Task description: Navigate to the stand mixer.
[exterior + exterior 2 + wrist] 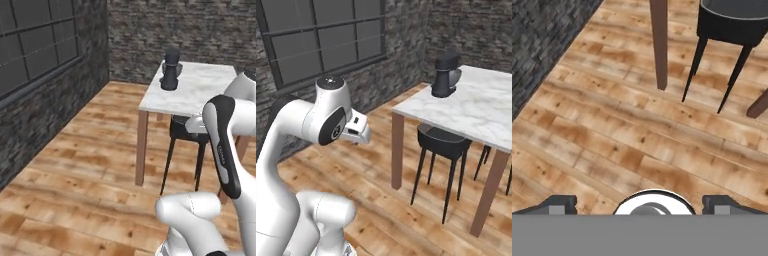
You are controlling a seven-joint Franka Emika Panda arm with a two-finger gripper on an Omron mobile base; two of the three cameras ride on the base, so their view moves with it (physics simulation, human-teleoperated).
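Observation:
The stand mixer (170, 71) is a dark charcoal machine standing near the far left corner of a white marble table (200, 92). From the right base view the stand mixer (446, 75) shows a boxy head over a greyish bowl. It is some way ahead of the base, across open floor. My arm is folded close to the base, with the hand aimed down at the wooden floor. In the hand view my gripper (641, 206) is open, its fingertips (559, 205) set wide apart with nothing between them.
A black stool (442, 142) on thin legs is tucked under the table's near edge, beside a brown table leg (141, 147). A dark brick wall with a large window (331, 37) runs along the left. Wooden floor (75, 175) lies between the base and the table.

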